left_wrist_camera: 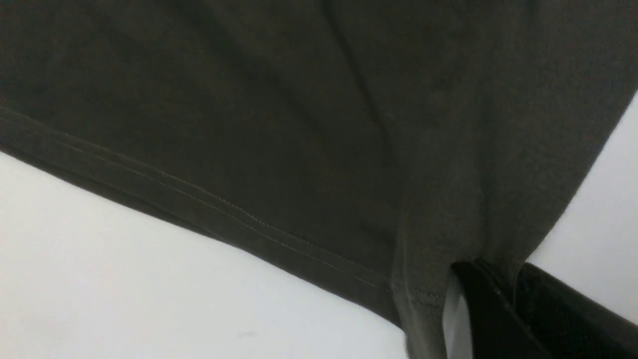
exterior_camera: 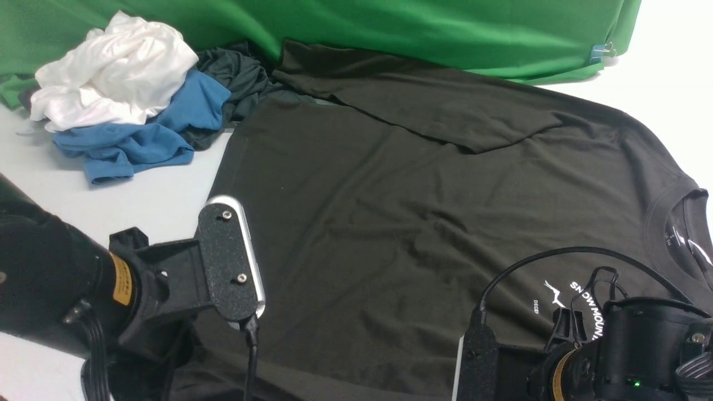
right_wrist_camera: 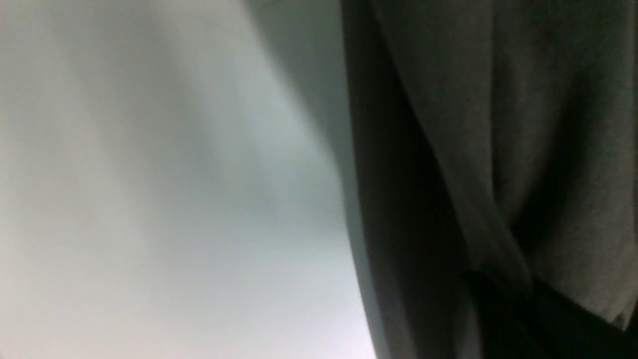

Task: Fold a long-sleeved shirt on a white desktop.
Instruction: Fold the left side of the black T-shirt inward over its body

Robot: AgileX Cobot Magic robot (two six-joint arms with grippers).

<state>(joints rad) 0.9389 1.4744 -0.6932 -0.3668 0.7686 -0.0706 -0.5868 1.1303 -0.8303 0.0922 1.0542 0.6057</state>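
We see the long-sleeved shirt (exterior_camera: 390, 223), matte black-brown jersey with a ribbed crew neck and white arc lettering, lying wrinkled across the smooth white desktop (exterior_camera: 156, 206). Our left gripper (left_wrist_camera: 493, 284) pinches its stitched hem corner. The right gripper (right_wrist_camera: 498, 299), blurred, is clamped on a fold of cloth.

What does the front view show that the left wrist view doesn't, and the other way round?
Only the front view: the green cloth, the white garment and blue garment piled at the back left, and the white lettering on the chest. Only the left wrist view: the stitched hem up close, with the left end effector shut on the fabric beside it. Both: the dark shirt lying on the white desk.
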